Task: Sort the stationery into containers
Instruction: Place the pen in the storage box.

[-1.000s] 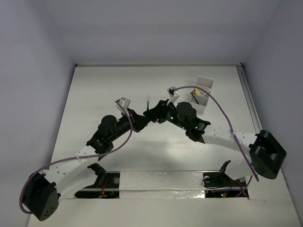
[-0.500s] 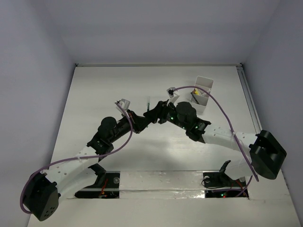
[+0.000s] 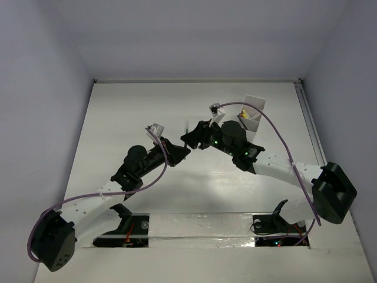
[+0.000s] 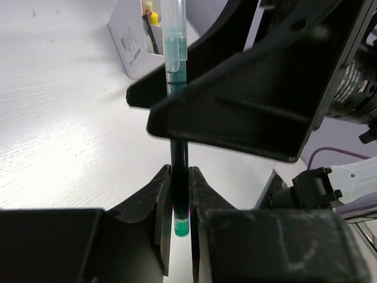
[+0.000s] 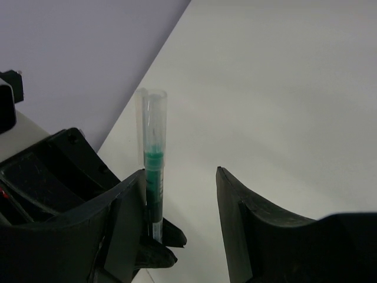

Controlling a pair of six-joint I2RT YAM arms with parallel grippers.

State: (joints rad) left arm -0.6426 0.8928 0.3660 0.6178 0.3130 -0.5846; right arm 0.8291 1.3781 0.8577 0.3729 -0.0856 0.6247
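My left gripper (image 4: 179, 190) is shut on a pen (image 4: 178, 76) with a dark barrel, a green end and a clear cap, and holds it upright above the table. My right gripper (image 5: 180, 173) is open around the same pen (image 5: 154, 171), which stands against its left finger (image 5: 126, 206); the other finger is apart from it. In the top view both grippers meet mid-table, left (image 3: 178, 151) and right (image 3: 190, 137). The white divided container (image 3: 253, 113) stands behind the right arm, holding a yellow-capped marker (image 4: 154, 16) and a dark pen.
The container also shows in the left wrist view (image 4: 131, 50), beyond the pen. The right arm's purple cable (image 3: 277, 138) arcs over the container. White walls enclose the table on three sides.
The right gripper and wrist have shifted slightly farther from the bases, staying at the pen. The left gripper has kept hold of the pen and edged slightly right.
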